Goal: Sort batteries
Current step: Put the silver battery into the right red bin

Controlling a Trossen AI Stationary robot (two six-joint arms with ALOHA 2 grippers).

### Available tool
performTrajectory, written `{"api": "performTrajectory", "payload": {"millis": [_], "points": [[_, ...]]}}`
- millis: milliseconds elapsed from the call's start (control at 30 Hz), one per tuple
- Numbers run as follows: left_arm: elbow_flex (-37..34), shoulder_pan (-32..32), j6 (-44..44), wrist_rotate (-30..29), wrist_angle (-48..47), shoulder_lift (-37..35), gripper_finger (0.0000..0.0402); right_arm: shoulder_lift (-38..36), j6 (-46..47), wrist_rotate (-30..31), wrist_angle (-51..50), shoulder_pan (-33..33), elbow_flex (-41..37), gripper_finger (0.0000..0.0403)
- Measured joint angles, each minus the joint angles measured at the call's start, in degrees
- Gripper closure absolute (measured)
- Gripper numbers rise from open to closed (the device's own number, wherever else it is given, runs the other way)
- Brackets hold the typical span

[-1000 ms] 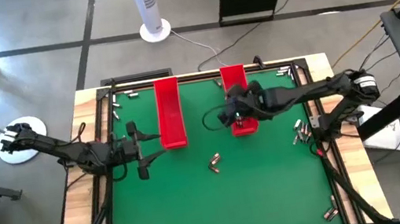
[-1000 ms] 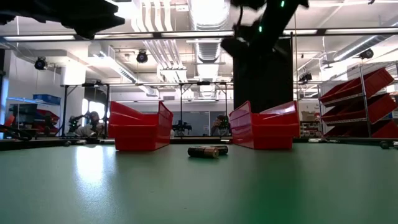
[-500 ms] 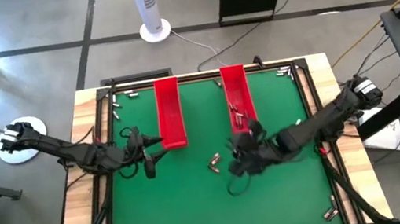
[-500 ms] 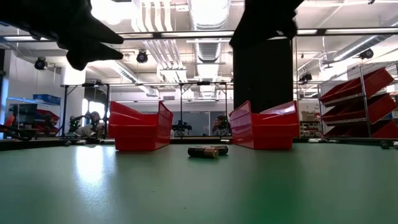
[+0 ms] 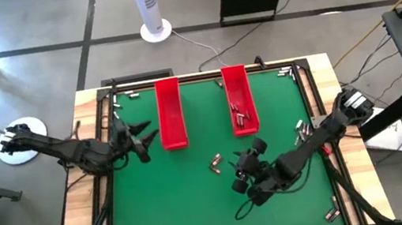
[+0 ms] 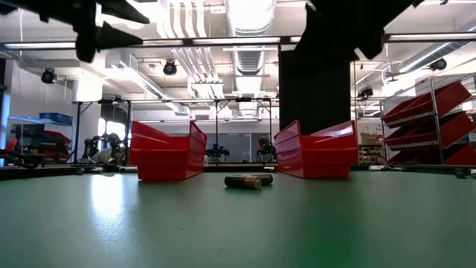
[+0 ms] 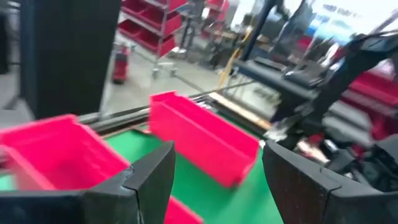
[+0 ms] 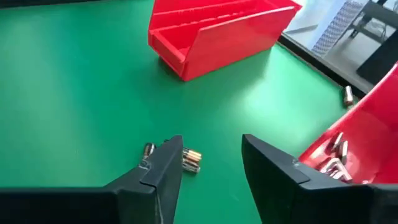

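A small cluster of batteries (image 5: 215,161) lies on the green mat between two red trays and the near edge; it also shows in the low view (image 6: 249,181). My right gripper (image 5: 239,166) hovers open just near-right of the cluster, its fingers (image 8: 211,146) aimed at the batteries (image 8: 189,158) without touching them. The right red tray (image 5: 240,109) holds several batteries (image 8: 333,155). The left red tray (image 5: 171,113) stands beside my left gripper (image 5: 142,131), which is open in the air (image 7: 217,162) and holds nothing.
Loose batteries lie by the mat's right edge (image 5: 299,131), at the near right corner (image 5: 333,211) and along the far rim (image 5: 115,101). The table's black frame (image 5: 317,111) borders the mat. Bare green mat (image 5: 184,211) stretches toward the near edge.
My right gripper has left the near end of the right tray, gone toward the table's near edge and come down, ending just beside the loose batteries in the middle. My left gripper has rolled about its own line and risen slightly beside the left tray.
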Motion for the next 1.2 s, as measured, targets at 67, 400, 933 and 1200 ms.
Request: {"api": "performTrajectory", "payload": {"millis": [67,400,933,1200], "points": [[4.29,0.02,-2.41,-1.91,-10.07,-1.04,0.0180,1.30,0.70,-1.10,0.92,-0.84,0.87,0.0233],[19.06,0.22,-32.03,-11.57,-50.32,2.21,0.0180,1.86,-8.54,-9.75,-0.20,-2.71,4.76,0.0180],[7.02,5.53,-71.71,-5.54,-56.94,11.65,0.0180,2.04,-5.38,-10.10,-8.00,-2.82,4.15,0.0123],[8.51,24.26,-61.93,10.37,-56.95,13.04,0.0192,2.06,-6.17,-2.56,-8.00,-3.11,4.15,0.0104]]}}
